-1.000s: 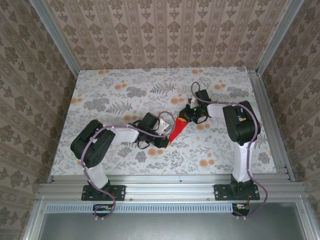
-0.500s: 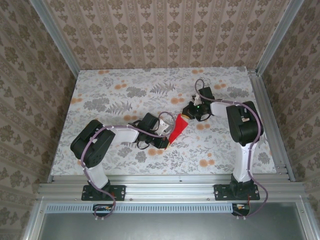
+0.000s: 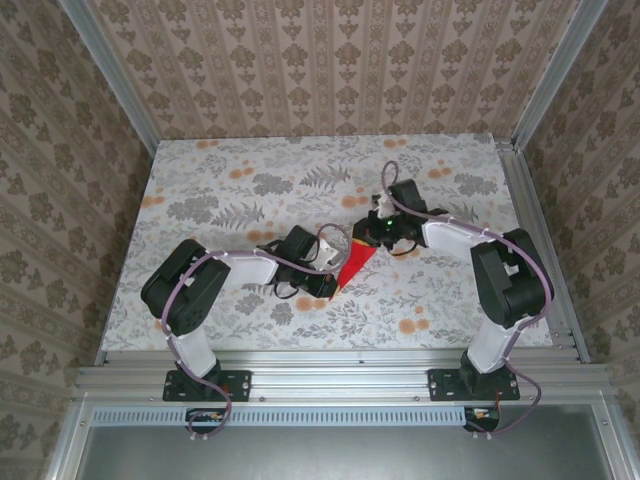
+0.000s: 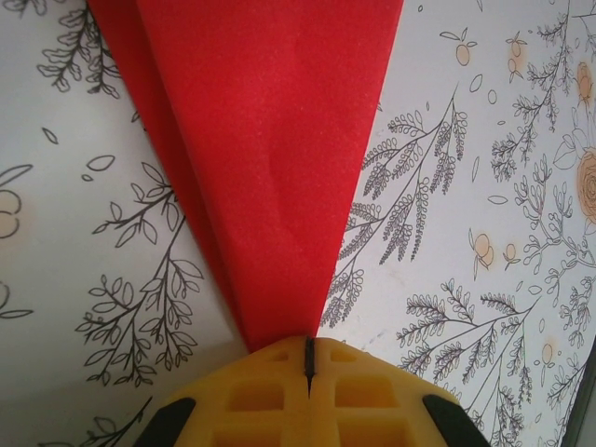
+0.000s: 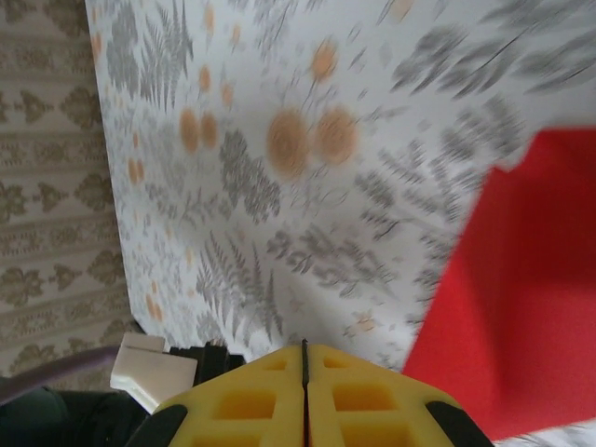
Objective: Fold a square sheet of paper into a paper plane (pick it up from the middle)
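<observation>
Since 1 second back the right gripper [image 3: 372, 228] had shifted just past the wide end of the paper plane [image 3: 355, 258], slightly open and empty. The left gripper [image 4: 309, 343], closed, met its nose on the table [image 3: 250, 190]. We judged folding nearly done.

I'm seeing the paper plane [image 3: 355, 262] lying mid-table [image 3: 220, 190], its point aiming near and left. My left gripper [image 3: 329, 285] is pinching that near tip, while my right gripper [image 3: 372, 233] is moving slightly open above the plane's wide far end.
</observation>
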`<state>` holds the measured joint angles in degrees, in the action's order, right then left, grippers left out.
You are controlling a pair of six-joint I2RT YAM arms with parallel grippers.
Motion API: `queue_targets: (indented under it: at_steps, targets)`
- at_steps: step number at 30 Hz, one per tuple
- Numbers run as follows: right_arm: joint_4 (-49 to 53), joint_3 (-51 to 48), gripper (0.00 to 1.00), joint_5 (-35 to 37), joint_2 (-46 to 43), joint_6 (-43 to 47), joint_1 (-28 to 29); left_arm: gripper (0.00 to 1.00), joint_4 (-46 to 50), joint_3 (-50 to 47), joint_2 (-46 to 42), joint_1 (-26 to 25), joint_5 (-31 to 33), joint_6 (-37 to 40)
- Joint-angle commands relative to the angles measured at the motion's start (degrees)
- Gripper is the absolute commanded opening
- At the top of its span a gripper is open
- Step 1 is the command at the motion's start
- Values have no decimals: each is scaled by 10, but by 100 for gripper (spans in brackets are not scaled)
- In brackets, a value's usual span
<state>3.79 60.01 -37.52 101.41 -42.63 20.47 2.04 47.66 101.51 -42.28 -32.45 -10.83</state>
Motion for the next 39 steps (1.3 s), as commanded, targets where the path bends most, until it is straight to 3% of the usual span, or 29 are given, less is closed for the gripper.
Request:
queue_targets:
  at_steps: [1,15,22,29,39]
  targets:
    - [-14,10,10,-2,42,-19,13,1,88,-20,21,-2,25,12]
    - [65,110,10,51,174,72,-25,1,95,-23,9,-2,22,17]
    - [38,113,10,38,213,84,-53,1,101,-27,10,-1,22,20]
    - [53,120,10,52,206,102,-86,1,108,-29,7,-1,22,20]
    - [46,119,10,24,163,95,-90,2,104,-3,9,-3,20,11]
